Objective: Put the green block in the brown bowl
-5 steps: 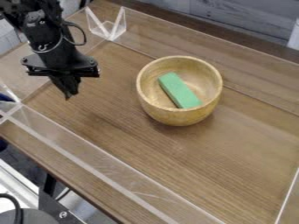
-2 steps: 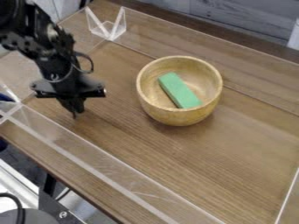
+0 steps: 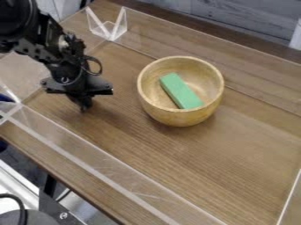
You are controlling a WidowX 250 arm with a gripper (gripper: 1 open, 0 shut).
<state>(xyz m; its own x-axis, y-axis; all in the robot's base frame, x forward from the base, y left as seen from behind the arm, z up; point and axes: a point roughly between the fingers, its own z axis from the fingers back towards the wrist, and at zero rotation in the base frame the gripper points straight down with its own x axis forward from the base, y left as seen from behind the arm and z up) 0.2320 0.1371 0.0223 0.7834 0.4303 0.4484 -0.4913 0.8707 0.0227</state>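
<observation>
The fingers [image 3: 86, 103] were closed on nothing visible, low over the worktop [image 3: 177, 167], while the green block [image 3: 180, 90] lay inside the brown bowl [image 3: 209, 73] at their three o'clock – its long axis running from eleven to five – so no further move seemed needed.

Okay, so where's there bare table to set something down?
Widest is the wood on the near side of the brown bowl, running toward the right edge. Another strip lies between the bowl and the arm's jaws, and one beyond the bowl. It's crowded at left, around the jaws and black cables; the green block takes up much of the bowl.
</observation>
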